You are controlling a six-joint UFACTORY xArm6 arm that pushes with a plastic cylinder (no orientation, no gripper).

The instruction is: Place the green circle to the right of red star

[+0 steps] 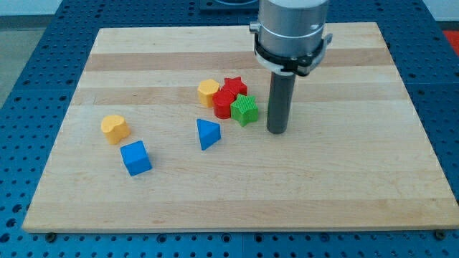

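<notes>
The red star (234, 85) lies near the board's middle, in a tight cluster. A yellow hexagon (209, 92) is at its left and a round red block (224, 103) just below it. A green block (244, 110) touches the cluster's lower right; its outline is a five-pointed star. No other green block shows. My tip (277, 132) rests on the board just right of the green block, a small gap apart. The rod (281, 100) stands to the right of the red star and hides the board behind it.
A blue triangle (208, 133) lies below the cluster. A yellow heart (115, 127) and a blue cube (135, 158) sit at the view's left. The wooden board (358, 179) ends on a blue perforated table.
</notes>
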